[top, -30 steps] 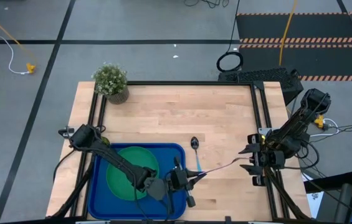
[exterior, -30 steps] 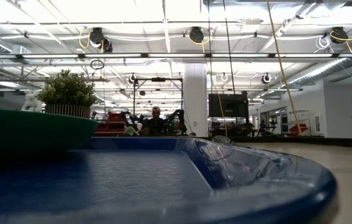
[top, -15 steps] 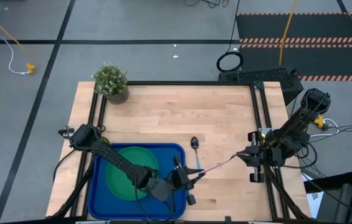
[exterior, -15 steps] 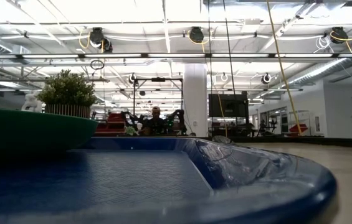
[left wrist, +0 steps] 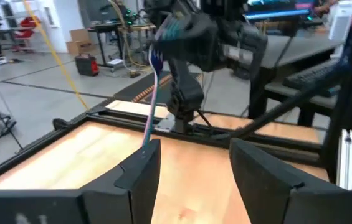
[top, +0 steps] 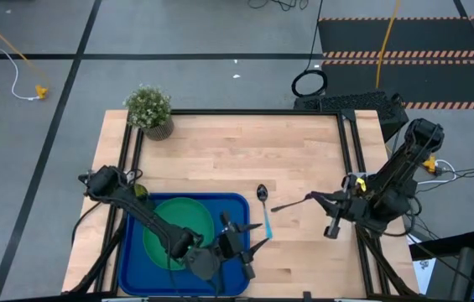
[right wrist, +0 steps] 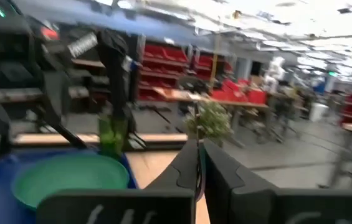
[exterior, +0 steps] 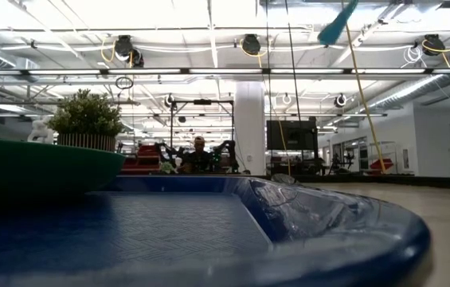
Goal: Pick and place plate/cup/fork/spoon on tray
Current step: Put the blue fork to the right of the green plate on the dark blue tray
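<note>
Pinching slim, likely plastic fork (left wrist: 152, 93): R fingers (top: 275, 207).

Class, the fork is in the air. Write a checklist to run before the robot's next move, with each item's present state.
1. fork gripped by right gripper, jaws shut on it: ok.
2. left gripper clear of the fork, jaws open and empty: ok.
3. plate on tray: ok.
4. spoon on tray: not ok, it lies on the table beside it.
5. cup on tray: cannot tell.
</note>
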Robot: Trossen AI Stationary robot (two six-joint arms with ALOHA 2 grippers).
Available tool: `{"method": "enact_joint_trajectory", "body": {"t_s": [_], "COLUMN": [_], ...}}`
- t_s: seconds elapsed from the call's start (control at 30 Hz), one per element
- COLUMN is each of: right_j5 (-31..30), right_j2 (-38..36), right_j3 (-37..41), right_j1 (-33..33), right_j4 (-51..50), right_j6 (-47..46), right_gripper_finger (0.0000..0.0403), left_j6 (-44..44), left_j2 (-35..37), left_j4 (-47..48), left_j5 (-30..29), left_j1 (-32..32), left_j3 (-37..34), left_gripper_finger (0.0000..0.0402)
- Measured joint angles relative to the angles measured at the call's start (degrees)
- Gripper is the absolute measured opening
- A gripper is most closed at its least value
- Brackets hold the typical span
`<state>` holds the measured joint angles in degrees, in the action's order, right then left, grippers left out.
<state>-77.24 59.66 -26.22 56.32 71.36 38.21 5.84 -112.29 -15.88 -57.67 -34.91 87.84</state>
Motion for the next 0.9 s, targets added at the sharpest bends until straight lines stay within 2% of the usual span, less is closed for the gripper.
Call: {"method": "enact_joint_trajectory", "body": {"t_s": [0.33, 0.53, 0.73, 0.9], "right_j5": [-0.96, -0.36, 6.77, 5.58], "right_j2": [1.39, 3.11, 4.95, 7.17], "right_j3": [-0.69, -0.71, -0.71, -0.71], "right_j1": [-4.34, -6.25, -9.32, -13.08], "right_j4": [-13.62, -15.02, -15.15, -15.62], "right_j6": [-17.74, -20.83, -26.97, -35.29], "right_gripper_finger": [0.0, 0.0, 0.0, 0.0], "left_j6": [0.04, -3.86, -7.22, -8.97], "left_j2": [-2.02, -3.36, -6.88, -9.07], "left_j4": [-1.81, -1.77, -1.95, -2.1], "left_j5": [0.11, -0.25, -1.08, -1.78], "left_j1": [3.75, 5.56, 7.46, 8.02], "left_j3": [0.43, 0.59, 1.72, 3.58], "left_gripper_finger": [0.02, 0.02, 0.02, 0.02]}}
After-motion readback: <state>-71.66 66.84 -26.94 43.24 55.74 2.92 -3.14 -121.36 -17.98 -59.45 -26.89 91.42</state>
